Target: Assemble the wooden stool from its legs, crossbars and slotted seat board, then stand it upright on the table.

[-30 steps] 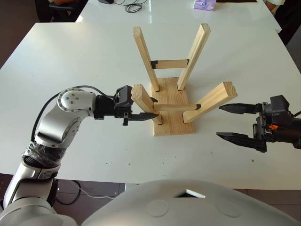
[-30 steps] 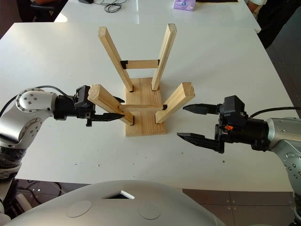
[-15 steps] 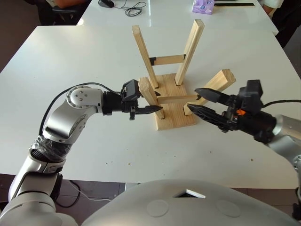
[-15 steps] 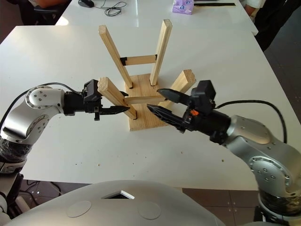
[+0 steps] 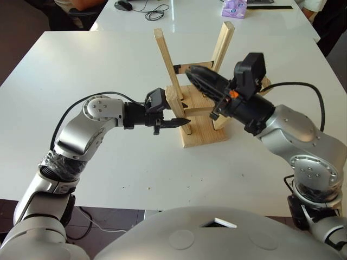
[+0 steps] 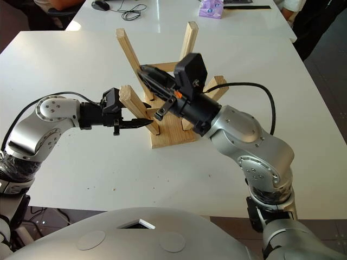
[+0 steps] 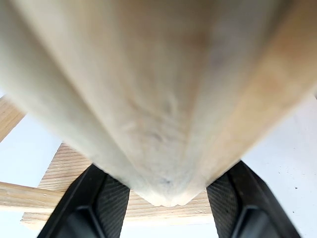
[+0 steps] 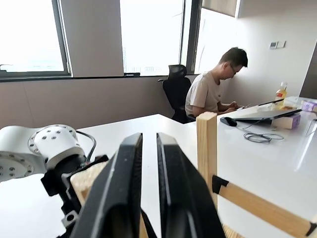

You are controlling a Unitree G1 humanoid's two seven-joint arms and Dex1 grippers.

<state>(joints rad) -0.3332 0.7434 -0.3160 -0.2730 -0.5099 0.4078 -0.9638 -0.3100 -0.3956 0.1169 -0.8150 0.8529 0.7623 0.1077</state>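
The wooden stool lies upside down, its seat board (image 5: pixel 203 138) flat on the white table and the legs pointing up. My left gripper (image 5: pixel 180 122) is shut on the near-left leg (image 5: pixel 173 103); its black fingers (image 7: pixel 99 203) press both sides of that leg (image 7: pixel 163 99). My right gripper (image 5: pixel 190 72) hangs over the stool beside the far-left leg (image 5: pixel 162 54), level with the far crossbar (image 8: pixel 262 210). Its fingers (image 8: pixel 126 188) are shut with only a narrow slit and nothing between them. The right arm hides most of the near-right leg (image 6: pixel 217 81).
The far-right leg (image 5: pixel 225 40) stands free behind the right arm. Bare white table (image 5: pixel 81 70) spreads to the left and in front of the stool. A second table behind carries cables, a mouse and a purple box (image 5: pixel 235 7).
My right arm has swung from the table at the stool's right up and left over the stool, and its fingers have shut. The left gripper has kept hold of the near-left leg.
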